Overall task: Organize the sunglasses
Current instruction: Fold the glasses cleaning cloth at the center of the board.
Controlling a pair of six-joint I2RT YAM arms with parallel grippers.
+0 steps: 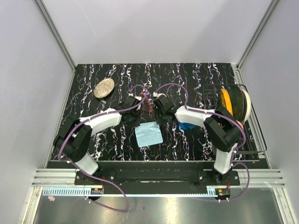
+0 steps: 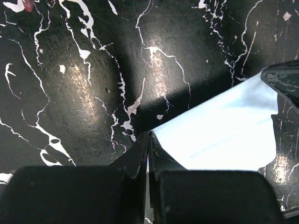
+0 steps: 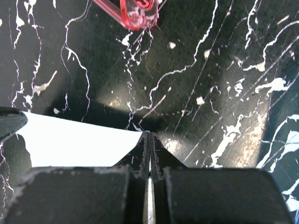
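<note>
The light blue cloth point(image 1: 148, 135) lies on the black marbled table in front of the two arms. My left gripper point(image 1: 138, 123) point(image 2: 149, 136) is shut on its far left corner, with a thin strip of cloth point(image 2: 219, 135) showing between the jaws. My right gripper point(image 1: 158, 122) point(image 3: 148, 136) is shut on the far right corner of the cloth point(image 3: 74, 142). The sunglasses point(image 1: 146, 105) point(image 3: 135, 11), with red frame and pink lenses, lie just beyond the cloth between both grippers. The blue case point(image 1: 188, 126) peeks out from under the right arm.
A gold oval object point(image 1: 103, 87) lies at the back left. Orange, dark and white plates stand in a wire rack point(image 1: 254, 135) at the right edge. Grey walls close in the table at the back and sides.
</note>
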